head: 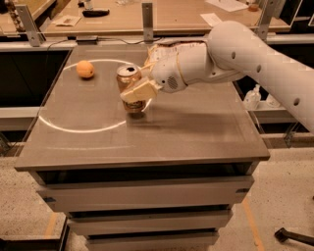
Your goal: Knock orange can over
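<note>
The gripper (138, 92) sits over the middle of the table, a little toward the far side, pressed against the orange can (126, 79). Its tan tip lies across the can's near right side and covers the middle of the can's body. The gripper is open to about the can's width, with its fingers on either side of the can, but I cannot tell whether it has hold of the can or only rests against it.

The can is upright. Its silver top shows above the gripper and its base shows below. Behind the gripper, the white wrist and arm (235, 49) run off to the right and out of view at the right edge.

A crinkly snack bag (169, 45) lies just behind the wrist on the far side of the table, mostly hidden by the arm. To the left of the can, and well apart from it, a small round orange fruit (85, 69) rests near the far left corner.

A thin pale ring (81, 130) is traced on the grey table (162, 142); the fruit sits just inside its far edge and the can is over its right edge. Drawers (142, 196) show below the table top. Beyond the table is a wooden bench (181, 14) with a metal post (146, 19) and a black object (95, 12) on it.
</note>
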Tool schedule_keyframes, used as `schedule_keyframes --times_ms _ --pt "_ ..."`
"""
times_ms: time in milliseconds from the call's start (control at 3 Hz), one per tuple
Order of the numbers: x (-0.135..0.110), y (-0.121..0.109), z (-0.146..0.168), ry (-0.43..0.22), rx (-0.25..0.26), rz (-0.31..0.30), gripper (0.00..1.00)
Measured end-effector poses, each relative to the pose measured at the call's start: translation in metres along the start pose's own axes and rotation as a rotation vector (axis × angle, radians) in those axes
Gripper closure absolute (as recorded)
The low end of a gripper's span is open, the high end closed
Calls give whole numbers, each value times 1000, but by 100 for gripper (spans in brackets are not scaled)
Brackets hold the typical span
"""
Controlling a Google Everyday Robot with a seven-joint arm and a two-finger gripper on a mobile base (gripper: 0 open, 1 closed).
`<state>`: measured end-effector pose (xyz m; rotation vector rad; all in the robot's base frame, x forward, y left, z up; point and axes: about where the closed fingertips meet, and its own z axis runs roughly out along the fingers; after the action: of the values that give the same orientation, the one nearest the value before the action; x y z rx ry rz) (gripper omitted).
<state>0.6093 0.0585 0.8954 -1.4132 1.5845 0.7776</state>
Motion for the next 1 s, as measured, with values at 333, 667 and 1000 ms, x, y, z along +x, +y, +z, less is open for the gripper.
schedule_keyframes --times_ms 333,667,1000 --pt "-12 0 -28 66 -18 61 100" --pt "-18 3 -62 101 -61 210 100" --pt "4 12 -83 147 -120 409 100"
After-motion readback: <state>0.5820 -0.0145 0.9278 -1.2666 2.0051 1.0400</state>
